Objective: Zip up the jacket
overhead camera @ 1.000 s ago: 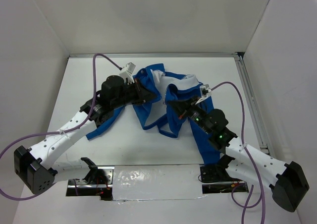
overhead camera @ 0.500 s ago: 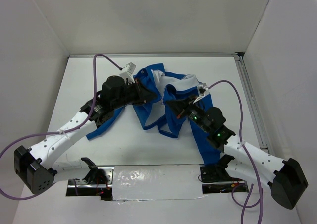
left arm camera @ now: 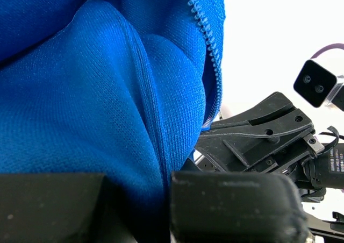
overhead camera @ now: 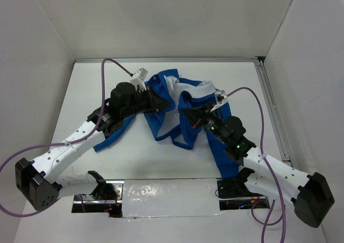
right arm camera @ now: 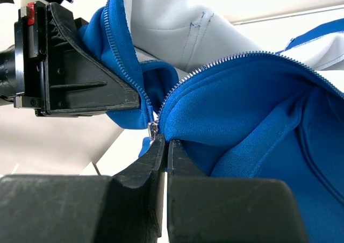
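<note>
White desk [overhead camera: 134,157] inside plain white walls carries the bright blue fabric jacket [overhead camera: 161,126], crumpled at the middle between the two arms. Its white lining [right arm camera: 177,22] is turned out toward the far side, and a blue strip trails to the near left. The pale zipper teeth [right arm camera: 215,65] stand apart in a V. The left claw [left arm camera: 141,197] pinches a fold of blue knit. The right claw [right arm camera: 164,146], fingers pressed together, nips the blue jacket edge beside the small silver zipper slider [right arm camera: 153,128] at the V's base.
</note>
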You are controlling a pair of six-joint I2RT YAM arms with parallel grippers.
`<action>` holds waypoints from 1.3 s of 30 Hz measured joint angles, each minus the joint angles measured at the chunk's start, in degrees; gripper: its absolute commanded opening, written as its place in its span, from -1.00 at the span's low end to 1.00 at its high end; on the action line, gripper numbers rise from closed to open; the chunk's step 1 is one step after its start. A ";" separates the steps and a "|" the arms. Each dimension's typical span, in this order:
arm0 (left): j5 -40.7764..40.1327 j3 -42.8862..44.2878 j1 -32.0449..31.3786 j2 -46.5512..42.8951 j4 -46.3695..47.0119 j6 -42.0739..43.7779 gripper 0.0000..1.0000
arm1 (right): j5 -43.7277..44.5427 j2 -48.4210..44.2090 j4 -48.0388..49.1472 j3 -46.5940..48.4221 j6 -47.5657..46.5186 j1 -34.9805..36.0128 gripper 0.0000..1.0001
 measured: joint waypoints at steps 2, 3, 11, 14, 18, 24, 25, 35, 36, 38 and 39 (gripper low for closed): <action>0.07 0.00 0.00 0.00 0.02 0.00 -1.00 | 0.09 -0.07 0.02 0.00 0.00 0.00 -1.00; 0.13 0.00 0.00 0.07 0.00 0.02 -1.00 | 0.20 -0.07 0.02 0.00 0.00 0.00 -1.00; 0.68 0.00 0.00 0.66 -0.07 0.04 -1.00 | 0.70 0.07 0.39 0.02 0.00 0.00 -1.00; 0.76 0.00 0.00 0.96 -0.07 0.07 -1.00 | 1.14 0.22 0.57 0.02 0.04 0.00 -1.00; 1.20 0.02 -0.07 1.18 -0.13 0.15 -1.00 | 1.79 1.01 1.36 0.04 0.22 0.00 -1.00; 1.16 0.15 -0.07 2.10 -1.18 1.57 -1.00 | 1.79 3.41 1.29 1.11 -0.33 0.00 -1.00; 1.16 0.20 -0.07 2.43 -1.40 1.79 -1.00 | 1.77 3.54 1.27 1.11 -0.44 0.00 -1.00; 1.18 2.95 -0.79 7.19 -4.63 4.76 -1.00 | 1.09 4.22 3.52 1.11 -0.76 0.02 -1.00; 1.14 2.95 -1.11 7.39 -4.92 4.85 -1.00 | 1.09 4.50 4.04 1.11 -0.59 0.04 -1.00; 1.11 2.95 -1.64 7.63 -5.53 5.46 -1.00 | 1.51 4.87 4.66 1.09 -0.17 0.04 -1.00; 1.03 2.93 -1.97 7.72 -5.84 5.64 -1.00 | 1.73 4.98 4.72 1.09 0.11 0.04 -1.00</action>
